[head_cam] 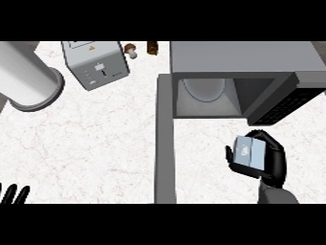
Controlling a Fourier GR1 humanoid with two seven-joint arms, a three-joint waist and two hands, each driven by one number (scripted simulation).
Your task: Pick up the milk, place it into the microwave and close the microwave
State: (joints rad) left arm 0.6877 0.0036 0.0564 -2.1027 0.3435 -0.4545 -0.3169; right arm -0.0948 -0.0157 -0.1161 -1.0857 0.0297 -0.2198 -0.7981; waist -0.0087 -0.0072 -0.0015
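Right hand [273, 160] fingers curl round small pale-blue milk carton [248, 153], held above white marble table [88, 143] before open grey microwave [246, 62]. Left hand [4, 194] rests lower left, fingers straight, spread.

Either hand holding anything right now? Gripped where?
Right hand holds the milk carton, fingers and thumb curled round its sides. Left hand, open at the lower left, holds nothing.

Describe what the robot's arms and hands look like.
The right hand is black, with slim fingers and a thumb, on a grey forearm of which only a short stub shows. Of the left hand only black fingers show, at the lower left edge; its forearm is out of view. No cables or markings show.
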